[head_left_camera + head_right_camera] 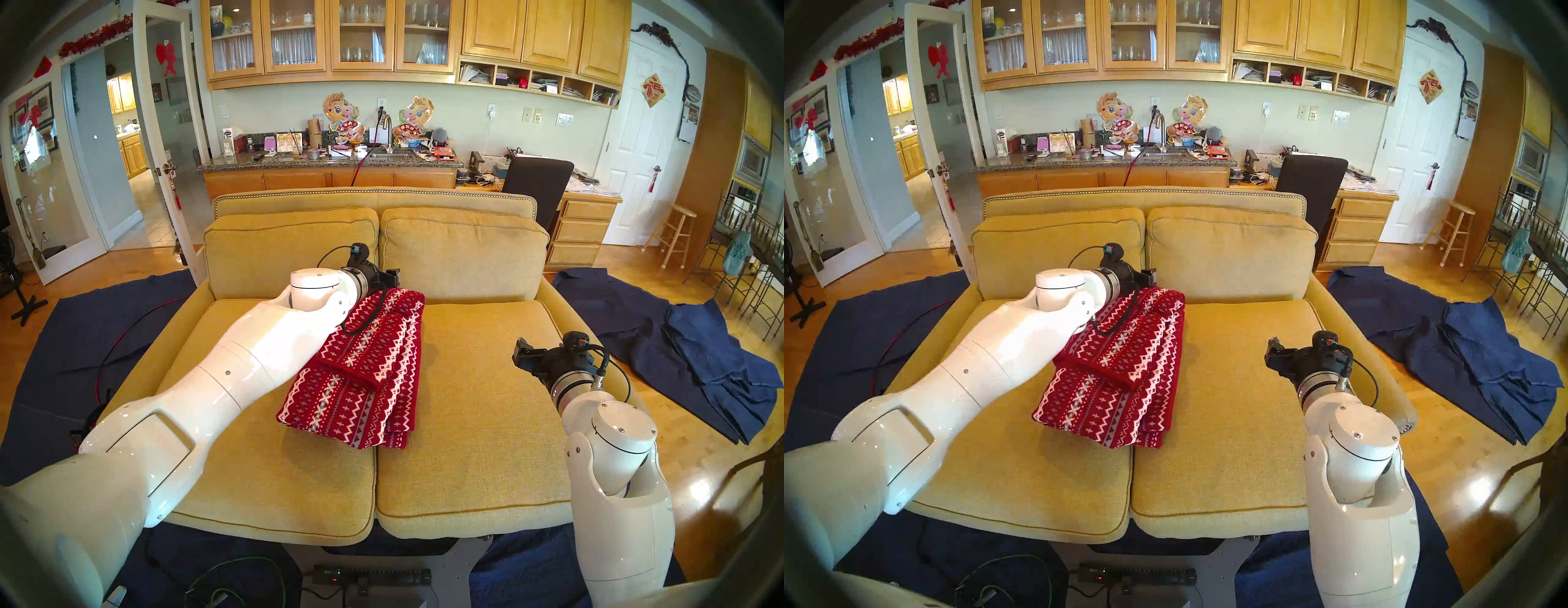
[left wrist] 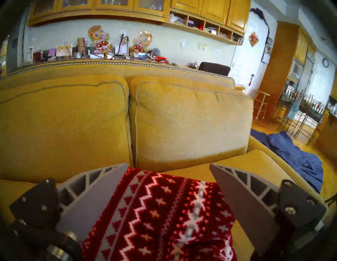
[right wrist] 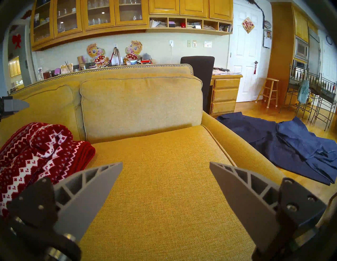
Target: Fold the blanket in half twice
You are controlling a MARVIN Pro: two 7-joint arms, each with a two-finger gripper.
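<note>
The red blanket [image 1: 360, 373] with white and grey zigzag and cross stripes lies folded in several layers over the seam between the sofa's two seat cushions. Its top layers are rumpled and askew. My left gripper [image 1: 392, 278] hovers over the blanket's far end near the back cushions. In the left wrist view its fingers [image 2: 102, 191] stand wide apart with the blanket [image 2: 160, 209] under them, so it is open. Over the bare right seat cushion, to the right of the blanket [image 3: 36, 155], my right gripper [image 1: 518, 350] is open [image 3: 166, 163] and holds nothing.
The yellow sofa [image 1: 466, 424] has two back cushions [image 1: 462, 250] just behind the left gripper. Plain navy cloths [image 1: 687, 361] lie on the wood floor to the right, and another [image 1: 63, 339] to the left. Cables and a power strip [image 1: 369, 577] sit below the sofa's front.
</note>
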